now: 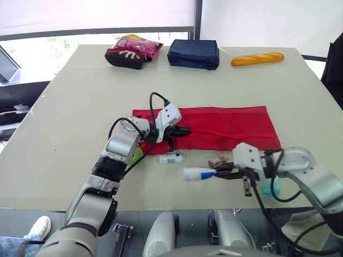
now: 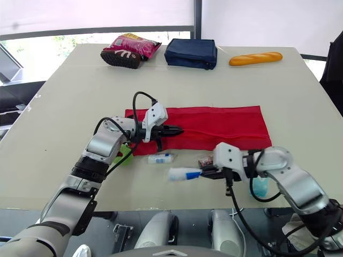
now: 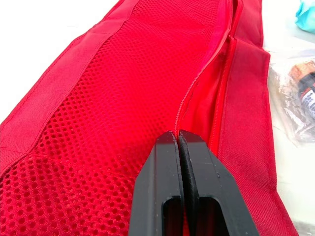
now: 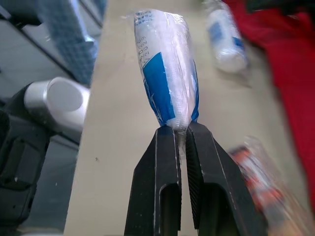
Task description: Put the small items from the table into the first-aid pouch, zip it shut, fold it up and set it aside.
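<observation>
The robot's right gripper [image 1: 224,172] is clamping its two black fingers tight on one end of a white-and-blue wrapped roll [image 1: 197,173]. It is holding the roll just in front of the near edge of the red pouch [image 1: 225,127], which is lying flat and unfolded, its length running side to side across the table [image 1: 69,107]. The left gripper [image 1: 186,130] is pressing its fingers together over the pouch's left part, at the zip line of the mesh pocket. It appears to be pinching the fabric there to keep the opening in hand.

The roll's long axis is running roughly parallel to the pouch's near edge, its free end pointing toward the robot's left. The zip opening is lying beyond the roll and to the left, beside the left gripper. The right arm, already carrying the roll, is likely the one that has to swing that free end round toward the pouch and feed it in.

A small white bottle [image 1: 170,158] and a clear packet [image 1: 218,160] are waiting just off the pouch's near edge. A teal item [image 1: 266,187] is sitting near the pouch's right corner, by the right arm.
</observation>
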Action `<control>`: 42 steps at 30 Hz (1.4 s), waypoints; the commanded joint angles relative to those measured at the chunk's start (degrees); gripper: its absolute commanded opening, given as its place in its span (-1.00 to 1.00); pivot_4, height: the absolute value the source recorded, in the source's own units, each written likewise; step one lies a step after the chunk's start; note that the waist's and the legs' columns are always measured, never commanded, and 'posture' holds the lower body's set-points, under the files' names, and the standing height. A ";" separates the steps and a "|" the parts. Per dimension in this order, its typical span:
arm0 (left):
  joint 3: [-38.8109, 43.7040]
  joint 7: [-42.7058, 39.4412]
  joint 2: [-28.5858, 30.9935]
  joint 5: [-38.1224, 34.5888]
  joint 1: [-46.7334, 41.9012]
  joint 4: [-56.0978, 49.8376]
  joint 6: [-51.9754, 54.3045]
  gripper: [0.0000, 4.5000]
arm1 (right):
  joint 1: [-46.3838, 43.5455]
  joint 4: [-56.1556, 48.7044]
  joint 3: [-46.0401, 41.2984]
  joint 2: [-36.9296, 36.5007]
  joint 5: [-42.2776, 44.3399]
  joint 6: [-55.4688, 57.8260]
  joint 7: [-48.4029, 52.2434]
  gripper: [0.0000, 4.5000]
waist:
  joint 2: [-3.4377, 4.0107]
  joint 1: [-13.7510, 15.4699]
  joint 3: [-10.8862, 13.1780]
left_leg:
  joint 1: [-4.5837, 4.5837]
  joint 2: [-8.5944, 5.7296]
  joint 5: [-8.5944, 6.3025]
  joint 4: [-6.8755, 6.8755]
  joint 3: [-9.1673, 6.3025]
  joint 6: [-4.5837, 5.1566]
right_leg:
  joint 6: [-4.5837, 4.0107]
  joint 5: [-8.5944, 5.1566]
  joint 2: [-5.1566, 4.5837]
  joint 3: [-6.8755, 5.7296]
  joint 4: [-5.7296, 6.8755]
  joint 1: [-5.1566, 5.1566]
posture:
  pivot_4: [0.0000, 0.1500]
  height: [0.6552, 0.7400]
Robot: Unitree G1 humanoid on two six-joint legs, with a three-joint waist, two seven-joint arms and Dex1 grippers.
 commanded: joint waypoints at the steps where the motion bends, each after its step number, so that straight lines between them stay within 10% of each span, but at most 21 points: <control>1: 1.82 0.05 0.10 -0.66 -1.06 -0.27 -1.08 -1.00 | 1.88 -4.34 -6.31 0.23 3.99 6.74 -5.36 -0.99 | 0.00 -0.04 0.00 | 0.00 0.01 0.00 0.00 0.01 0.00 | 0.00 0.00 0.00 0.00 0.00 0.00 | 1.00 0.37; 14: 2.64 0.11 -2.53 -2.29 -0.40 -2.20 0.19 -1.00 | -5.24 -5.06 -5.79 11.86 3.13 34.10 -30.61 -0.99 | 0.00 0.00 0.00 | -0.03 0.02 0.00 0.01 0.00 0.00 | 0.00 0.00 0.01 0.01 0.01 -0.02 | 1.00 0.37; 42: 1.87 3.91 -7.76 -4.64 2.92 -10.44 5.80 -1.00 | -20.33 4.29 -14.17 50.56 4.21 52.66 -50.61 -0.99 | 0.08 -0.31 0.02 | -0.10 0.00 -0.01 -0.01 -0.11 0.01 | -0.15 0.09 0.01 -0.01 0.01 -0.09 | 1.00 0.37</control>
